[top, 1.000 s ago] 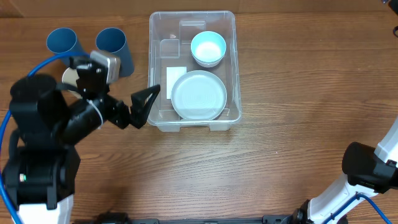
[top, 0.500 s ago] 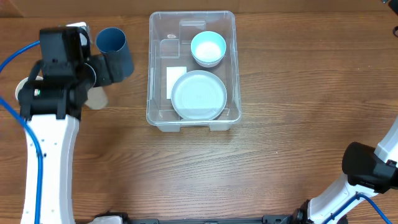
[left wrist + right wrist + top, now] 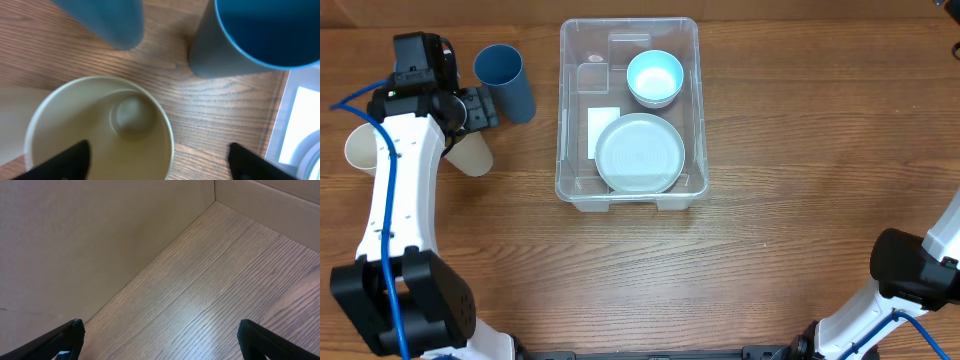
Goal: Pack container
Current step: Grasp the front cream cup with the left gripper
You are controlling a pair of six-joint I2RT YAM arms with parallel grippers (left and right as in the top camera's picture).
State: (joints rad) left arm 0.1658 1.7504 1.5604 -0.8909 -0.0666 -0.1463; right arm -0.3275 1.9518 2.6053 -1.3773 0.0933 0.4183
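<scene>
The clear container (image 3: 565, 120) stands at the table's back middle. It holds a light blue bowl (image 3: 654, 77), a pale round plate (image 3: 639, 152) and a white label (image 3: 603, 130). Its edge shows at the right of the left wrist view (image 3: 300, 120). My left gripper (image 3: 157, 162) is open, its fingers spread above a beige cup (image 3: 100, 135) and the wood beside it. In the overhead view its wrist (image 3: 470, 110) is left of the container. My right gripper (image 3: 165, 340) is open and empty over bare wood; it is outside the overhead view.
A blue cup (image 3: 505, 82) stands left of the container and shows in the left wrist view (image 3: 250, 35). A second, blurred blue cup (image 3: 100, 20) is beside it. Beige cups (image 3: 360, 148) (image 3: 470, 155) sit under my left arm. A cardboard wall (image 3: 100, 240) borders the right side.
My left arm has swung from the container's front left corner back and left to the cups, and it now covers one blue cup. The right arm has not moved.
</scene>
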